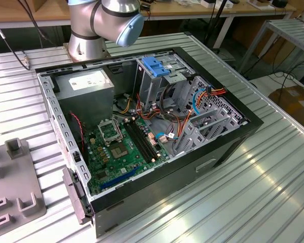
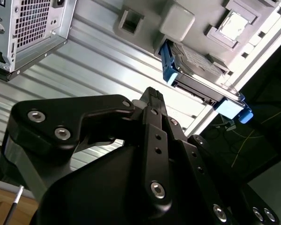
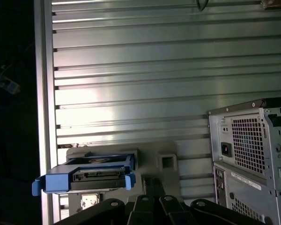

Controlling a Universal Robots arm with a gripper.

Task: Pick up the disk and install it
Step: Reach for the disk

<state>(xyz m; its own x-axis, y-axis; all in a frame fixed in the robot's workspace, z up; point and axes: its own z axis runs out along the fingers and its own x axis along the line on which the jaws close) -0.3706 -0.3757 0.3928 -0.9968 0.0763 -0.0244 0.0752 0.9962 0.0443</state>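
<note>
- Blue-framed disk (image 2: 196, 65): seated in grey holder (image 2: 178, 21) on desk (image 2: 98, 61), ahead of tool (image 2: 151, 93), apart from it.
- Tool: closed, empty.
- Handling: probably best to open wide, centre over disk, grip squarely.

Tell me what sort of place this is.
Probably a robotics lab or test workshop. A robot arm stands on a ribbed aluminium table beside an opened desktop computer case with its motherboard exposed. The disk sits in a grey fixture, and wooden workbenches run behind.
</note>
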